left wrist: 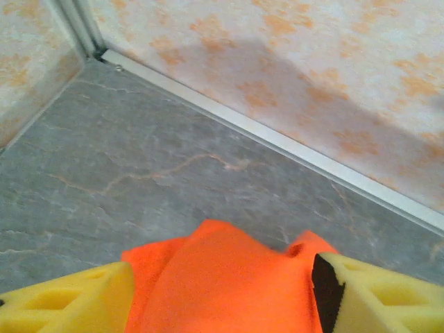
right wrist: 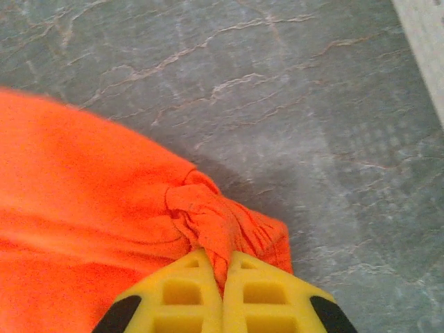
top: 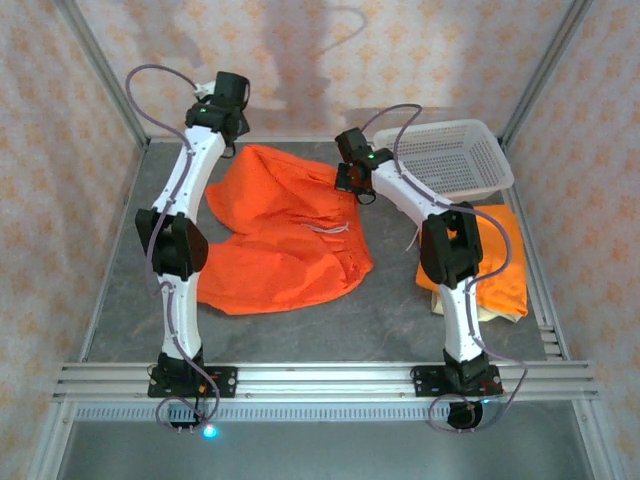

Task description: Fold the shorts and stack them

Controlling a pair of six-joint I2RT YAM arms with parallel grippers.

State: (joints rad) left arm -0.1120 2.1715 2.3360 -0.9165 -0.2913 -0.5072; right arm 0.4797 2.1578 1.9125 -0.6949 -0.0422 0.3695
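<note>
Status:
- Loose orange shorts (top: 285, 235) are spread unfolded on the grey counter (top: 300, 330), centre-left, between the two arms. A white drawstring (top: 330, 230) is seen on top, near the middle.
- The right pincer (right wrist: 225, 281) is closed tight on a bunched edge of that pair. The cloth is gathered into a knot-like wad right at the yellow fingertips (right wrist: 187, 291), with no gap visible between them. In the top view this grasp point sits at the pair's far right edge, just left of the basket.
- The left pincer (left wrist: 222, 309) is spread wide: yellow fingers (left wrist: 76, 302) are seen at both lower corners of the wrist view, with orange cloth lying in the gap. No contact between pads and cloth can be confirmed. Bare counter and the back wall's base rail (left wrist: 277, 142) are seen beyond it. In the top view the left arm is extended to the far left corner, over the pair's far edge.
- A folded orange pair (top: 500, 245) is laid at the counter's right side, next to the right arm and partly hidden by it. A beige pair (top: 497, 305) is seen underneath, its edge poking out at the near side. The stack is well apart from the loose pair.
- A white mesh basket (top: 490, 165) is placed at the far right, touching or just beyond the stack's far edge; which one cannot be told.
</note>
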